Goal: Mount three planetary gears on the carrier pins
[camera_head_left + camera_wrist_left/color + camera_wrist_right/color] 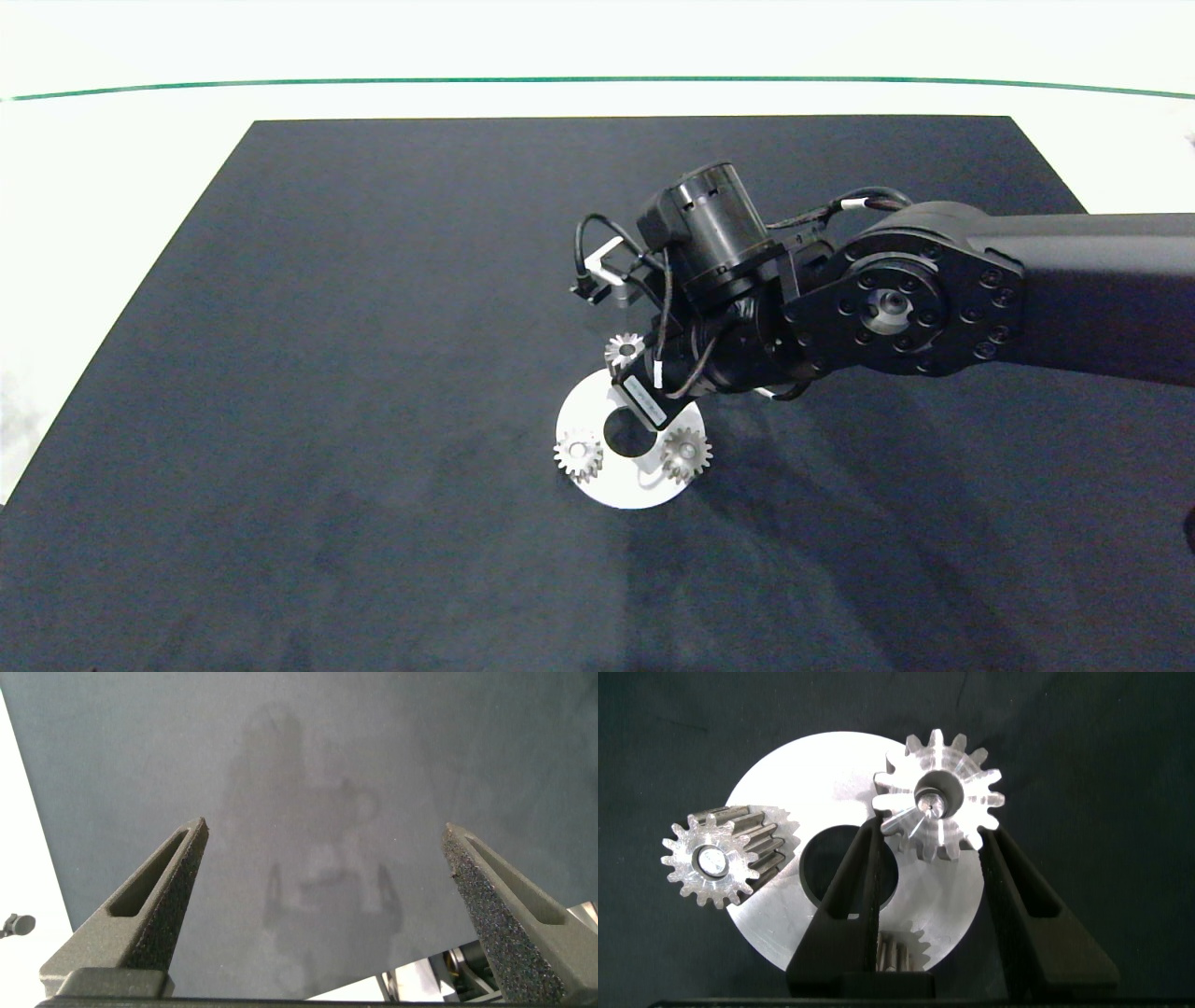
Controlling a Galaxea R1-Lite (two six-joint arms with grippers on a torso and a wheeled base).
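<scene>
Nearest the camera on the right wrist, the right gripper [934,842] has its two dark fingers [848,905] closed on one of the planetary gears [966,784]. The fingertips press against its teeth on either side, and the gear sits tilted over the rim of the white disc [785,784], with a pale tip showing off-centre in its hole. A second gear [715,859] stands beside the disc's centre hole, away from the fingers, and is seated on one of the carrier pins [713,860], whose flat end fills its bore. Only the teeth of a third gear [901,950] show, low between the fingers. The head view hides that grip behind the wrist. It does show all three gears around the disc [624,493]: two on the nearer side [578,455] [686,455] and one at the far edge [625,350]. Which of these is the held gear cannot be told for sure. A black part of the gripper over the centre hole carries a small pale label, too small to read, and no other writing is visible. The disc lies on a dark mat [373,373] spread on a white table [131,159], and a thin green line [597,80] runs across beyond the mat. The left gripper [327,831] appears only in its own wrist view, its grey fingers spread wide with nothing between them, above the mat near its edge.
</scene>
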